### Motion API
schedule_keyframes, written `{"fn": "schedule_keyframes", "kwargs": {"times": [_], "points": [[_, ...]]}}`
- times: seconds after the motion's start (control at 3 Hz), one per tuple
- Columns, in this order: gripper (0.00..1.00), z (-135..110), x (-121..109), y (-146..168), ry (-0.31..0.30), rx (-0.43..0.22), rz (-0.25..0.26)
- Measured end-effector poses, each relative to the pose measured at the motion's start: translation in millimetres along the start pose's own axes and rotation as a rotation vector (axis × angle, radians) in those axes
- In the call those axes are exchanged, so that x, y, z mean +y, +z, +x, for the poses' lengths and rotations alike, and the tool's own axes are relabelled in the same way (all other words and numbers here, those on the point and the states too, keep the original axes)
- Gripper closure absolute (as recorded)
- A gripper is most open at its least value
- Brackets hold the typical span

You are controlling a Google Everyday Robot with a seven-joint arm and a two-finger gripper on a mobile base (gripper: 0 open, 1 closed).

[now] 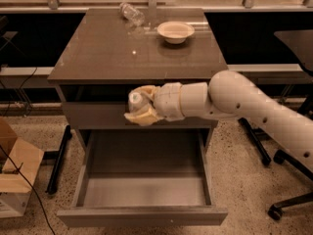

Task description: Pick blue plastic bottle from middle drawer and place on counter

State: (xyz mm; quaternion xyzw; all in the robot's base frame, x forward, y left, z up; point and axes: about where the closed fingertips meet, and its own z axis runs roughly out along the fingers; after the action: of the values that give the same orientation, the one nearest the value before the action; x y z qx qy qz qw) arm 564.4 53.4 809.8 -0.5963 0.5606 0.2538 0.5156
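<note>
My gripper (141,106) is shut on the blue plastic bottle (135,100), whose white cap faces up. I hold it in front of the cabinet, above the open middle drawer (143,214) and just below the front edge of the counter (102,53). The drawer's grey interior is bare. The bottle's body is mostly hidden by the fingers (142,117).
An all-clear bottle (132,13) lies at the counter's back edge, left of a white bowl (175,32). A cardboard box (14,173) sits on the floor at left. Chair legs and a wheel (275,212) stand at right. A black table edge (296,38) is at far right.
</note>
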Motion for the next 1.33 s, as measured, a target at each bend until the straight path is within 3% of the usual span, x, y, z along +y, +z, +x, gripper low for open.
{"fn": "schedule_keyframes", "kwargs": {"times": [0.33,0.67,1.0,1.33], "points": [[1.0,-62,-28,-42,-0.094,-0.006,0.079],[1.0,-62,-28,-42,-0.094,-0.006,0.079],[1.0,-82,-53,-40,-0.189,0.008,0.111],[1.0,-125,-112,-30,-0.392,0.022,0.148]]}}
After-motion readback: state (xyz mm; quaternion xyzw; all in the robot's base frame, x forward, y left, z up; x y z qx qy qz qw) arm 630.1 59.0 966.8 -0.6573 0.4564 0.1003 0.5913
